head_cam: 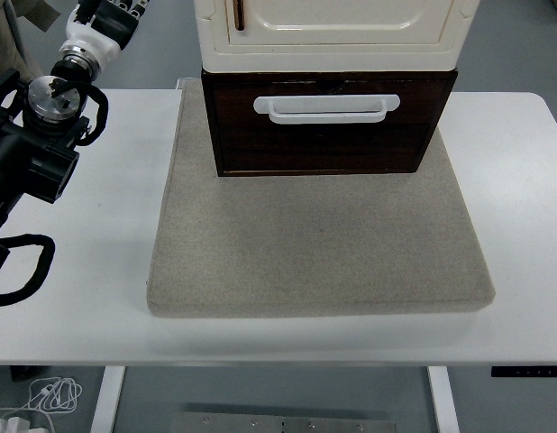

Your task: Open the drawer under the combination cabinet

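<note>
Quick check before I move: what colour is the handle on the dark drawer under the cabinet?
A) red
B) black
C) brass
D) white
D: the handle is a white bar across the front of the dark brown drawer, below the cream cabinet.

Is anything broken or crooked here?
Nothing stands out. The cabinet sits straight on the grey mat, its dark drawer is shut, and the white handle looks level and whole.
</note>
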`<action>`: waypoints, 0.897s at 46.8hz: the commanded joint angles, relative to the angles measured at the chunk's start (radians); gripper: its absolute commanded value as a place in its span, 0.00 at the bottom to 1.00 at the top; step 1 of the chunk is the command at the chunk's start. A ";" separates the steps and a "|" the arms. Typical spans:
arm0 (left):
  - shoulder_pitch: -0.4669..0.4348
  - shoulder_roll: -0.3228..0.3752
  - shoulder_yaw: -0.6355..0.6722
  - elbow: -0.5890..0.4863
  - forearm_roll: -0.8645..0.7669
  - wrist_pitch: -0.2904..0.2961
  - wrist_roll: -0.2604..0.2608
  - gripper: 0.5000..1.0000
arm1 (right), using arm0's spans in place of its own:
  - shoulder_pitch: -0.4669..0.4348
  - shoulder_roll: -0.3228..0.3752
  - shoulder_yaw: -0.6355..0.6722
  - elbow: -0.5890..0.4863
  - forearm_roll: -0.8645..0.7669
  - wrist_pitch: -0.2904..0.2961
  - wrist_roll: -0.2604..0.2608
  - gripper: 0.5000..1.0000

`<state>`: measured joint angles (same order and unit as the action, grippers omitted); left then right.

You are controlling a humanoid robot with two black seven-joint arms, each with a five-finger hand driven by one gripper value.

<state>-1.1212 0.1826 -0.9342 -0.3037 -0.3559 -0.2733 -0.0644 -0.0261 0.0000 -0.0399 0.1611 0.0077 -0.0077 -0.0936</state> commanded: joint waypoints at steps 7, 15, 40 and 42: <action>-0.002 -0.002 -0.009 0.001 0.000 -0.009 0.000 1.00 | 0.000 0.000 0.000 0.000 0.000 0.000 0.000 0.86; -0.008 0.008 -0.011 0.006 -0.005 -0.026 0.000 1.00 | 0.000 0.000 0.000 0.000 0.000 0.000 0.000 0.86; -0.006 0.038 0.008 -0.006 0.003 -0.029 0.000 1.00 | 0.000 0.000 0.000 0.000 0.000 0.000 0.000 0.86; -0.012 0.049 0.009 -0.008 0.008 -0.029 0.000 1.00 | 0.000 0.000 0.000 0.000 0.000 0.000 0.000 0.86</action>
<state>-1.1270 0.2167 -0.9276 -0.3087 -0.3538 -0.3015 -0.0644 -0.0261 0.0000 -0.0399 0.1611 0.0077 -0.0077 -0.0936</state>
